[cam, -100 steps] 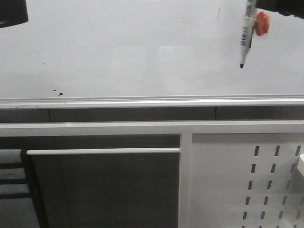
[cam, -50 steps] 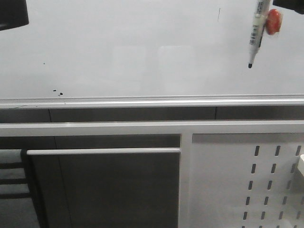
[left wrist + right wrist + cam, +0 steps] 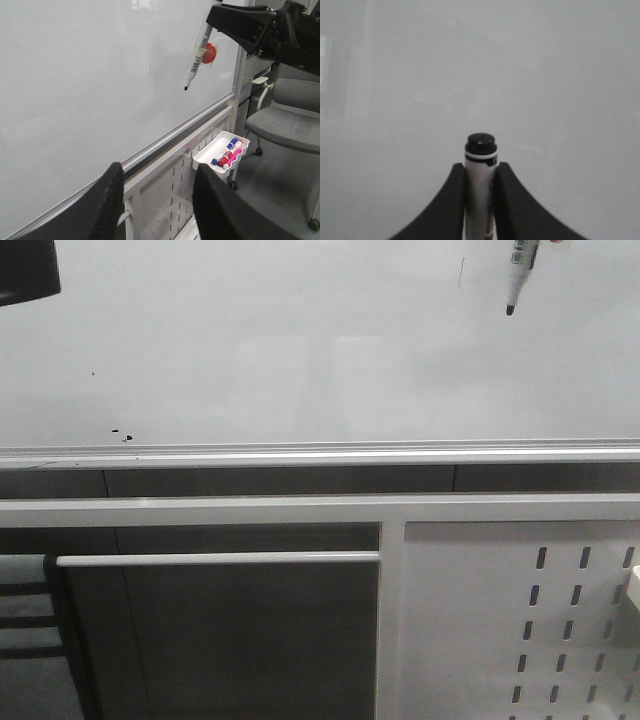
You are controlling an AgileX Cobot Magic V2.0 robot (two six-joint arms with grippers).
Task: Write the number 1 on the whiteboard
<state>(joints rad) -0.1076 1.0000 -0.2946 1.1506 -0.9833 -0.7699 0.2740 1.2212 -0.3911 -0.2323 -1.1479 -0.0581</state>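
Marker held off the board, no 1 yet visible

The right claw (image 3: pixel 479 200) was closed on the marker (image 3: pixel 196 55), tip clear of the whiteboard (image 3: pixel 250 340); the left claw (image 3: pixel 155 200) stood open, empty. Advice: press the tip squarely ahead, then draw one steady downward stroke.

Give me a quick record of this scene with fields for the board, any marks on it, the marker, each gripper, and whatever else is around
board: whiteboard, upright, aluminium rail along its lower edge
marks: thin short vertical stroke near the top; small black specks low on the left
marker: white marker, tip down, off the board in the left wrist view
right gripper: shut on the marker
left gripper: open, holding nothing
other: white tray of coloured markers on a slotted panel; grey office chair; red round piece on the marker
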